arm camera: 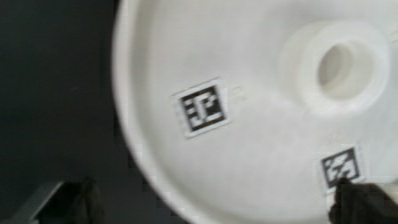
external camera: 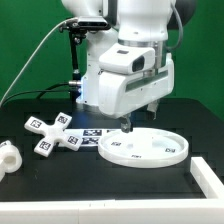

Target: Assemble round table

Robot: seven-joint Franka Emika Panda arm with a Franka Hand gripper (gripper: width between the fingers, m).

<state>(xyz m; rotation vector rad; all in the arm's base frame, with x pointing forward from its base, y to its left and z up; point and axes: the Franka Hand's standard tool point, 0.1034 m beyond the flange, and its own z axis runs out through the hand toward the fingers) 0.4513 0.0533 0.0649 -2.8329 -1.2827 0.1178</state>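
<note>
Presently, arm point(external camera: 135, 60): white, upright over the middle of the black table point(external camera: 40, 185), wrist pointing straight down.
Gripper point(external camera: 125, 126): lowered above the far edge of the round disc point(external camera: 145, 148), as seen in the exterior view.
Gripper state: fingers spread wide in the wrist view point(arm camera: 217, 205); one fingertip point(arm camera: 63, 205) stands over the dark table outside the rim, the other over the white surface. Nothing is clamped. The fingers are not touching the disc.
Round disc: lies flat on the table, rim up, right of centre in the exterior view. The wrist view point(arm camera: 249, 60) shows a raised central socket point(arm camera: 347, 65) and two square tags, one point(arm camera: 205, 107) nearer the rim.
Cross-shaped base point(external camera: 52, 133): flat on the table on the exterior view's left, tags on its arms, apart from the disc.
Leg point(external camera: 8, 158): on its side at the exterior view's left edge, partly cut off, near the base but not touching it.
Marker board point(external camera: 92, 137): flat between the base and the disc, just beside the disc's rim.
</note>
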